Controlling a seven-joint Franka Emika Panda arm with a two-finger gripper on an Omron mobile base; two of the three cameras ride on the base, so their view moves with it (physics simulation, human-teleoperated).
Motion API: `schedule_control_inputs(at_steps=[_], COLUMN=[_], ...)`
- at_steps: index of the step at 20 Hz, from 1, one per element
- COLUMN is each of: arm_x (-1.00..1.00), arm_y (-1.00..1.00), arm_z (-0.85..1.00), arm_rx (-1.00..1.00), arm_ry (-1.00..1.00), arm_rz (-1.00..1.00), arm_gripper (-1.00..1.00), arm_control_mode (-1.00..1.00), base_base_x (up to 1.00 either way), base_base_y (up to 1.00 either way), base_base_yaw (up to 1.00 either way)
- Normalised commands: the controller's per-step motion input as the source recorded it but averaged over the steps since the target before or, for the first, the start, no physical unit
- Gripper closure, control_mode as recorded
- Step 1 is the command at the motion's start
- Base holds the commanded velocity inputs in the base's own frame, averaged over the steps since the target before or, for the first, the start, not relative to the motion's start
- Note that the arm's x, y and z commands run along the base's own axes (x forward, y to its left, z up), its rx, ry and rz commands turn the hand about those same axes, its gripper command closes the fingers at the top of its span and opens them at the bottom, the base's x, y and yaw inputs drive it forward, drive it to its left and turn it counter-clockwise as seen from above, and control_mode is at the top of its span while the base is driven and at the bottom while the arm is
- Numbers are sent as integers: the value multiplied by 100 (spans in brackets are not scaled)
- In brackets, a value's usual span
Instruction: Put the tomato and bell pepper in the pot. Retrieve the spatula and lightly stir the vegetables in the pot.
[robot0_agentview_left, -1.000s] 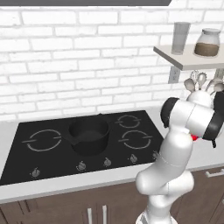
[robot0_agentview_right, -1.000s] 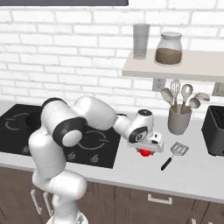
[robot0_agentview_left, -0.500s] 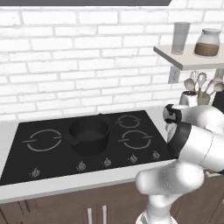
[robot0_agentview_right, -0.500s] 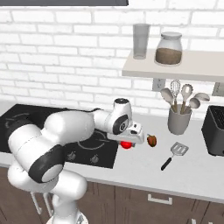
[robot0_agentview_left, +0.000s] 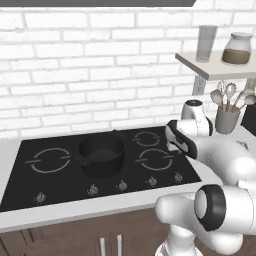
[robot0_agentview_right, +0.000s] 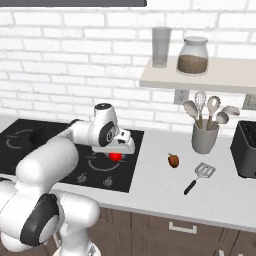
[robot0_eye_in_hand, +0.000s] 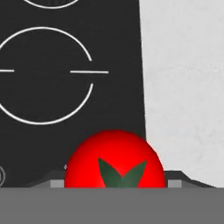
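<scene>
Holding the small bright red round tomato (robot0_agentview_right: 116, 156) clamped between its fingers (robot0_eye_in_hand: 51, 183) above the hob's right edge, the arm has the round black deep pot (robot0_agentview_left: 102, 154) off at nine o'clock.

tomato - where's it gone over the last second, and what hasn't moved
The gripper, shut on the tomato, has carried it left from above the counter beside the spatula to over the cooktop's right burners, toward the pot. Bell pepper, spatula and pot stayed put.
</scene>
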Motion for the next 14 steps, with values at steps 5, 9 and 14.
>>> schedule_control_inputs(at_steps=[5,9,14], arm_x=[13,18,25], arm_y=[100,100,100], arm_z=[36,34,41], arm_rx=[1,9,14], arm_ry=[0,-2,0], arm_rz=[22,25,26], arm_gripper=[100,100,100], arm_control_mode=[-100,-100,-100], base_base_x=[0,0,0], base_base_y=[0,0,0], base_base_yaw=[0,0,0])
